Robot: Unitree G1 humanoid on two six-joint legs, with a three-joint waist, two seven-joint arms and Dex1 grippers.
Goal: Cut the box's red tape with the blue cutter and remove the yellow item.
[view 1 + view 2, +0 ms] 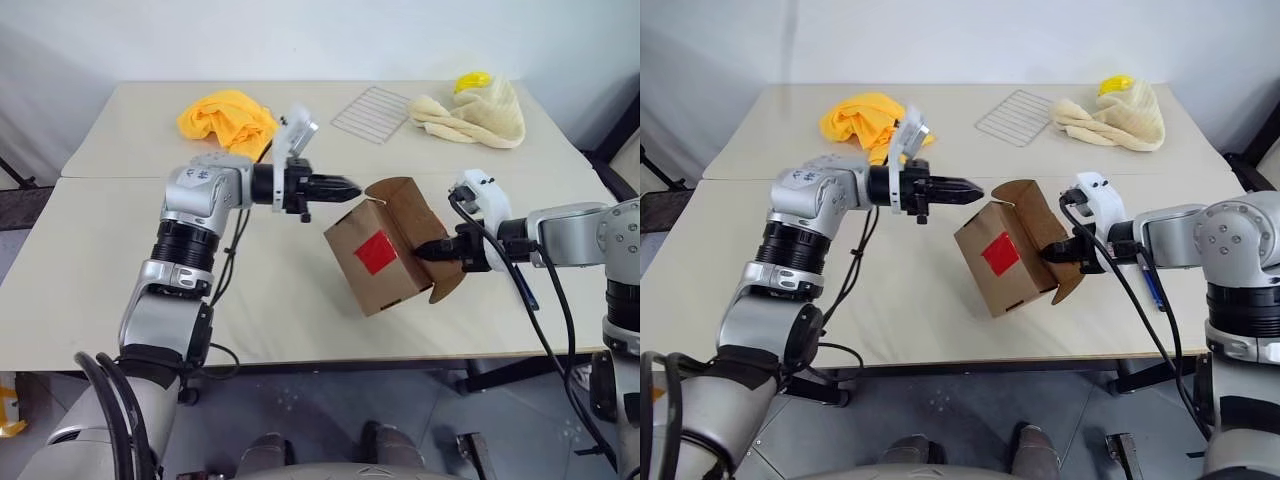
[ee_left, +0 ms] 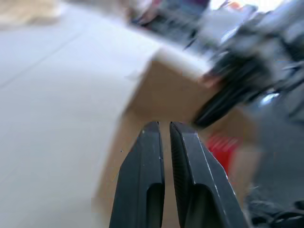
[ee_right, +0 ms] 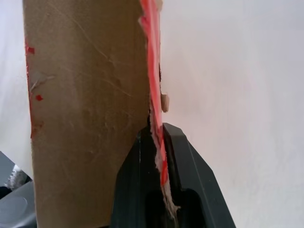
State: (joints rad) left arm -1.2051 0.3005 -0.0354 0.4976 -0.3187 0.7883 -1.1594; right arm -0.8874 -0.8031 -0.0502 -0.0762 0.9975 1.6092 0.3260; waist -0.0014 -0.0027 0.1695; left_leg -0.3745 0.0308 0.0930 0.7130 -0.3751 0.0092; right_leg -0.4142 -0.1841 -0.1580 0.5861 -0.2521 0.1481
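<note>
My right gripper (image 1: 425,250) is shut on a flap of the brown box (image 1: 397,288) and holds it tilted in the air over the table's front half. The red tape (image 1: 376,252) is on the face turned toward me. In the right wrist view my fingers (image 3: 183,156) clamp a torn cardboard edge with red tape shreds. The box's upper flaps (image 1: 400,205) stand open. My left gripper (image 1: 355,187) is shut on nothing and points level at those flaps, a short gap away. A slim blue cutter (image 1: 1153,285) lies on the table under my right forearm. The yellow item is in plain sight.
An orange-yellow cloth (image 1: 228,120) lies at the back left. A wire rack (image 1: 372,112) sits at the back middle. At the back right is a beige towel (image 1: 475,118) with a bright yellow plastic piece (image 1: 472,80) on it. The table's front edge (image 1: 350,358) is just below the box.
</note>
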